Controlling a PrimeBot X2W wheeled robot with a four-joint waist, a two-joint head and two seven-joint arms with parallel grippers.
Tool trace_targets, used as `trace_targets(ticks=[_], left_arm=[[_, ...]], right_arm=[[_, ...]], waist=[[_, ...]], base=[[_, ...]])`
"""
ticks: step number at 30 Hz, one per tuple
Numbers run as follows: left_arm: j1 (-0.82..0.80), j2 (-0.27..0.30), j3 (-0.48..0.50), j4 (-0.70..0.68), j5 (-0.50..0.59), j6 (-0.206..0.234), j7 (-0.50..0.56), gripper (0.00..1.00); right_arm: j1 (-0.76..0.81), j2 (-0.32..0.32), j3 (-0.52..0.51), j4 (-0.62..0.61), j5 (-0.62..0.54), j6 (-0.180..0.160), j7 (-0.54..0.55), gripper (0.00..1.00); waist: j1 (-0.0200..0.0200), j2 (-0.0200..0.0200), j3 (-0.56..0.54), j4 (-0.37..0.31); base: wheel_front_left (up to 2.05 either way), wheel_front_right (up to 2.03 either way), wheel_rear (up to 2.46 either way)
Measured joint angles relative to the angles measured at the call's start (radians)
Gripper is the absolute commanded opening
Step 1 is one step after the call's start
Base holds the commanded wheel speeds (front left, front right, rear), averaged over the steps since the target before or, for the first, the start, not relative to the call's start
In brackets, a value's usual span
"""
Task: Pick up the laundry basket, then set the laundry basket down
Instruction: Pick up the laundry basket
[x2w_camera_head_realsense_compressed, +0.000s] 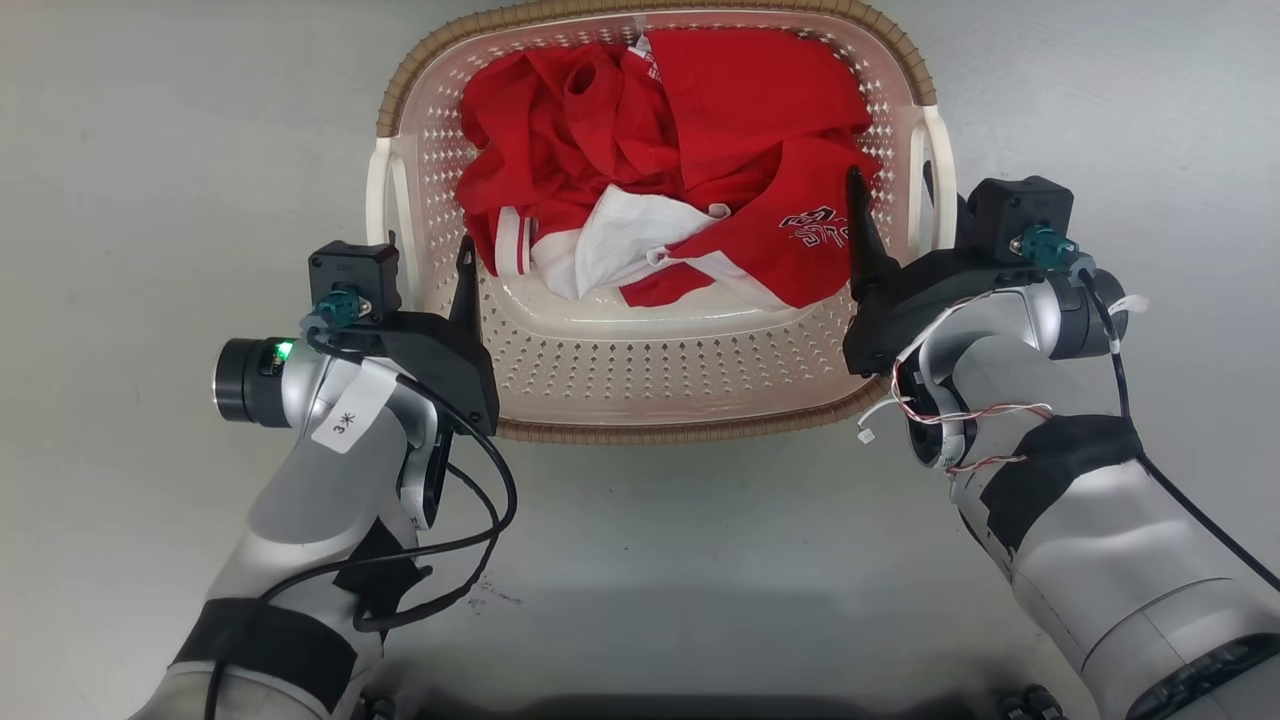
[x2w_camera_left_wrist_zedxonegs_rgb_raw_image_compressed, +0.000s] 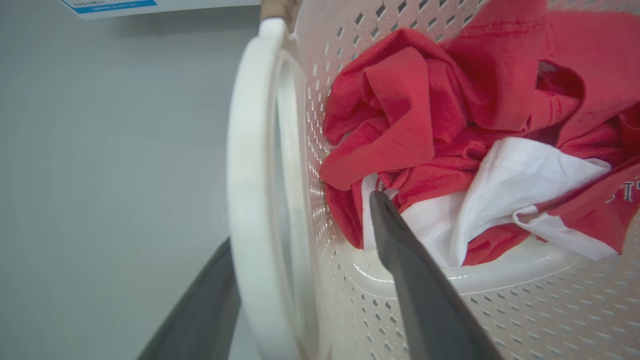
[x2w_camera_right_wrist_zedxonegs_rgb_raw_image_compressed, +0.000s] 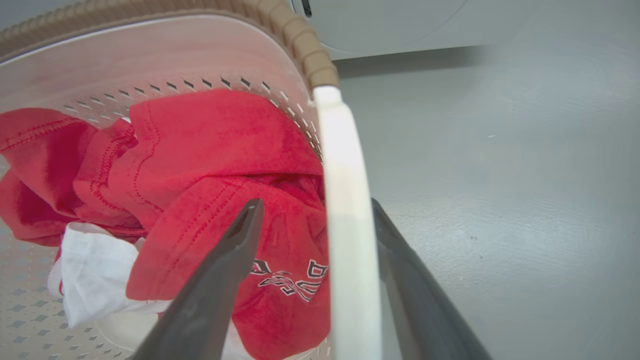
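Observation:
The laundry basket (x2w_camera_head_realsense_compressed: 650, 432) is cream perforated plastic with a brown woven-look rim, and it sits on the grey floor straight ahead of me. Red and white clothes (x2w_camera_head_realsense_compressed: 720, 110) lie bunched inside it. My left gripper (x2w_camera_head_realsense_compressed: 430, 255) is open and straddles the white left handle (x2w_camera_left_wrist_zedxonegs_rgb_raw_image_compressed: 250, 175), one finger inside the basket (x2w_camera_left_wrist_zedxonegs_rgb_raw_image_compressed: 415, 280) and one outside. My right gripper (x2w_camera_head_realsense_compressed: 890, 180) is open too and straddles the white right handle (x2w_camera_right_wrist_zedxonegs_rgb_raw_image_compressed: 345, 200). Its outer finger (x2w_camera_right_wrist_zedxonegs_rgb_raw_image_compressed: 400, 260) lies against the handle, while the inner finger (x2w_camera_right_wrist_zedxonegs_rgb_raw_image_compressed: 225, 270) hangs over the red cloth.
Bare grey floor (x2w_camera_head_realsense_compressed: 150, 150) surrounds the basket on both sides and in front. A white appliance front (x2w_camera_right_wrist_zedxonegs_rgb_raw_image_compressed: 400, 25) stands beyond the basket's far end. A white label with a blue strip (x2w_camera_left_wrist_zedxonegs_rgb_raw_image_compressed: 110, 5) shows low on it.

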Motion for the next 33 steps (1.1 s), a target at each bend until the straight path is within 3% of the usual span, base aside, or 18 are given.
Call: trace_targets(ticks=[1,2,3,4,5,6,7,9,33], left_arm=[[0.000,0.000,-0.003,0.002,-0.006,0.000,0.000,1.00],[-0.001,0.000,-0.007,0.003,-0.016,0.000,0.000,0.84],[-0.002,0.000,-0.012,0.004,-0.021,0.000,0.000,0.84],[-0.004,0.000,-0.018,0.005,-0.025,0.000,0.000,0.47],[-0.006,0.000,-0.022,0.007,-0.026,0.001,0.000,0.25],[-0.009,0.001,-0.026,0.011,-0.026,0.005,0.000,0.18],[-0.014,0.007,-0.028,0.015,-0.026,0.008,0.000,0.00],[-0.018,0.011,-0.039,0.017,-0.026,0.008,0.000,0.00],[-0.013,0.010,-0.131,0.041,-0.094,0.016,0.001,0.00]], right_arm=[[-0.001,0.000,0.003,0.002,0.003,0.000,0.000,1.00],[-0.003,0.000,0.006,0.003,0.007,0.000,0.000,0.99],[-0.005,0.000,0.009,0.005,0.008,0.000,-0.001,0.80],[-0.009,0.000,0.012,0.009,0.010,0.000,-0.001,0.64],[-0.015,0.000,0.014,0.015,0.014,0.000,-0.001,0.58],[-0.020,0.000,0.016,0.019,0.016,-0.001,-0.001,0.41],[-0.020,-0.005,0.016,0.023,0.017,-0.006,-0.001,0.32],[-0.020,-0.012,0.019,0.031,0.021,-0.007,-0.002,0.00],[-0.012,-0.013,0.093,0.088,0.110,-0.007,-0.004,0.00]], waist=[[0.0000,0.0000,0.000,0.000],[0.0000,0.0000,0.001,0.000],[0.0000,0.0000,0.001,0.000],[0.0000,0.0000,0.001,0.000],[0.0000,0.0000,0.001,0.000],[0.0000,0.0000,0.002,0.000],[0.0000,0.0000,0.001,0.000],[0.0000,0.0000,0.001,0.000],[0.0000,0.0000,-0.081,-0.007]], base=[[0.00,0.00,0.00],[0.00,0.00,0.00],[0.00,0.00,0.00],[0.00,0.00,0.00],[0.00,0.00,0.00],[0.00,0.00,0.00],[0.00,0.00,0.00],[0.00,0.00,0.00],[0.00,0.00,0.00]])
